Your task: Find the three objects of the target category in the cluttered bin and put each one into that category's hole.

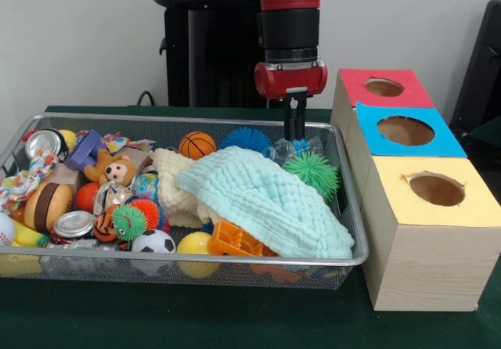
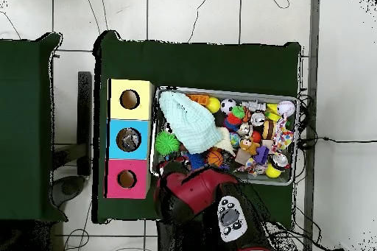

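The wire mesh bin (image 1: 196, 120) is full of toys; it also shows in the overhead view (image 2: 221, 90). My gripper (image 1: 296, 139) hangs down at a tilt into the bin's far right corner. Its tips are down at a clear crinkly plastic lump (image 1: 283, 152) with bluish tints, which lies between a blue spiky ball (image 1: 245, 139) and a green spiky ball (image 1: 315, 170). Another clear lump shows at the bin's near left, by a silver can. The blue-topped hole (image 1: 405, 131) is in the middle of the wooden box to the right of the bin. In the overhead view my arm (image 2: 199, 189) hides the gripper and that corner.
A pale green cloth (image 1: 266, 200) covers much of the bin's right half. The red-topped hole (image 1: 383, 88) and the yellow-topped hole (image 1: 436, 189) flank the blue one. Silver cans (image 1: 73, 224), balls and soft toys fill the left half. In the overhead view something greyish shows inside the blue hole (image 2: 128, 139).
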Controlling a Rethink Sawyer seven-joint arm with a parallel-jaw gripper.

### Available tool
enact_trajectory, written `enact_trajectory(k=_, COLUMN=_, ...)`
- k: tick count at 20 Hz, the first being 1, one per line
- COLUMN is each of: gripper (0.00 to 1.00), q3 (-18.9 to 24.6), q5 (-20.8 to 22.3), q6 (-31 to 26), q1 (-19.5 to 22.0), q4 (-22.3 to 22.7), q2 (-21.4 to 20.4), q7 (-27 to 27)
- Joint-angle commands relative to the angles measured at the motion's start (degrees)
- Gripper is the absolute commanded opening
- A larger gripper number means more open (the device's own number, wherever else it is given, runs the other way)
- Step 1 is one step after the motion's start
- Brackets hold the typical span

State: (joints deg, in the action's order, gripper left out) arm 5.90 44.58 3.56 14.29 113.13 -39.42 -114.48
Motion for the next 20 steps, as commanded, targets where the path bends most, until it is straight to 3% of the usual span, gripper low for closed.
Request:
enact_trajectory(k=1, gripper=0.0, q3=3.03, q5=4.07, q6=-2.09, q1=0.31, q4=-7.04, q2=3.92, q7=0.93)
enact_trajectory(k=5, gripper=0.0, q3=2.68, q5=3.59, q6=-5.04, q1=0.21, q4=-6.46, q2=6.74, q7=0.61)
enact_trajectory(k=10, gripper=0.0, q3=-1.26, q5=3.64, q6=-1.93, q1=-3.3, q4=-6.89, q2=9.79, q7=-1.38)
enact_trajectory(k=20, gripper=0.0, q3=-2.45, q5=2.83, q6=-1.6, q1=-3.91, q4=-6.19, q2=10.48, q7=-1.95)
